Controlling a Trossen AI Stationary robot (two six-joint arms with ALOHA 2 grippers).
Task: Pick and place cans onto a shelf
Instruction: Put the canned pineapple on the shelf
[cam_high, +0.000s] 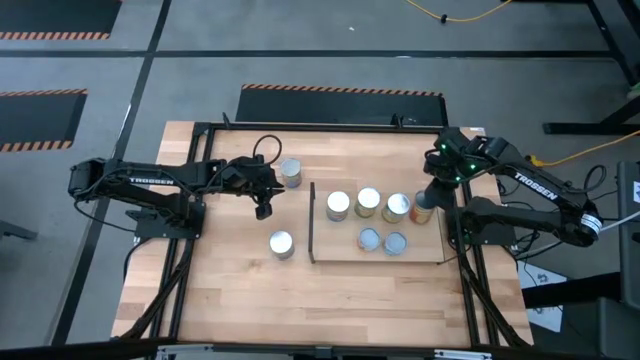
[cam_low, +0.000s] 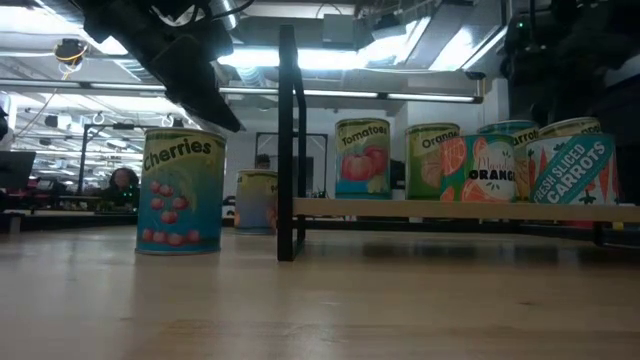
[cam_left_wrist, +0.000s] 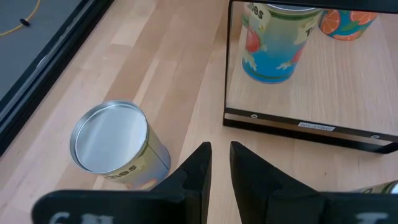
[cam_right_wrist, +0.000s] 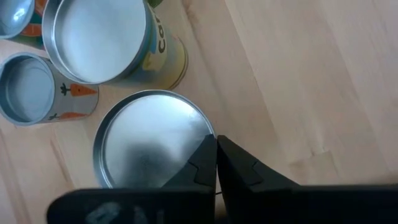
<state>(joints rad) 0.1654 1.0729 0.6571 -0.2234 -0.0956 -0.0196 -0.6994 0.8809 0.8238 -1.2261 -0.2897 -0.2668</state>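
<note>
I see my right gripper (cam_right_wrist: 215, 163) hanging over the three o'clock end of the shelf, its two dark fingers pressed almost together with nothing between them. Directly beneath it stands a silver-topped metal can (cam_right_wrist: 149, 140), upright on the board and free of the fingers. Just beside that can is a larger silver-topped can with a yellow and blue label (cam_right_wrist: 99, 37), and near both is a smaller can with carrots printed on its side (cam_right_wrist: 37, 93).

From above, the flat light-wood rectangular shelf (cam_high: 425, 252) lies right of the table's centre, with its thin dark upright panel (cam_high: 312, 222) along the nine o'clock edge. A row of cans runs across its twelve o'clock half: a white-topped can (cam_high: 338, 205), two pale-topped cans (cam_high: 368, 202) and an orange-sided can (cam_high: 397, 208). Two pale-blue-topped cans (cam_high: 370, 240) (cam_high: 395, 243) stand toward six o'clock of that row.

My left gripper (cam_left_wrist: 220, 168) sits at nine o'clock of the dark panel, above the bare wooden tabletop (cam_high: 230, 290). Its fingers stand slightly apart and hold nothing. A silver-topped can with a pale yellow label (cam_left_wrist: 115, 146) stands just beside it, off the shelf. Another can, blue with red cherries on its label (cam_low: 181, 191), stands alone on the tabletop toward six o'clock, also off the shelf.
</note>
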